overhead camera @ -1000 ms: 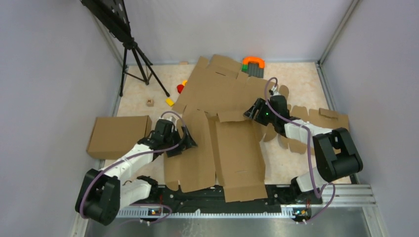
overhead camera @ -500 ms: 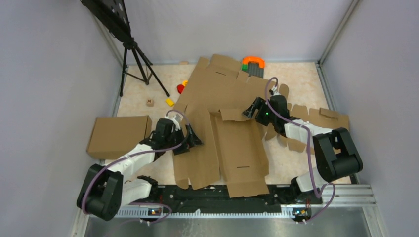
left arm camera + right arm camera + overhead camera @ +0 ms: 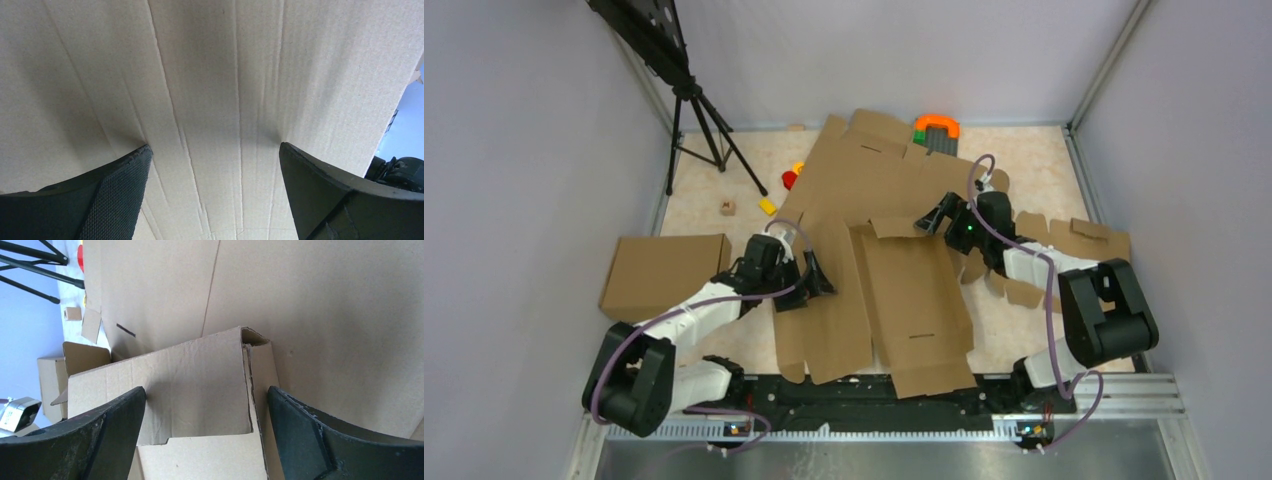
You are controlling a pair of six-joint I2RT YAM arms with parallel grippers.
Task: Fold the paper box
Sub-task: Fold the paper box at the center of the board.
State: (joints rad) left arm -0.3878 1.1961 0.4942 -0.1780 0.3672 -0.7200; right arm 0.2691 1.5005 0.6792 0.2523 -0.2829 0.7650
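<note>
Just changed: your right gripper point(image 3: 934, 218) has spread its jaws wide over the last second, and the sheet has slid slightly right.
Meaning for the task: by my judgement you have released the short far flap point(image 3: 165, 385). It stands creased but unlocked, so folding is at an early stage.
Task item: large brown corrugated die-cut paper box point(image 3: 904, 300), lying mid-table between both arms, with its near edge over the rail.
Left gripper point(image 3: 212, 150): jaws fully apart and holding nothing. Both tips press the pale underside of the box's left panel, which stands tilted up.
Right gripper: jaws apart and holding nothing, with the raised flap just beyond the tips.
Also present: plain brown cardboard slab point(image 3: 664, 275), lying to the left, apart from the box.
</note>
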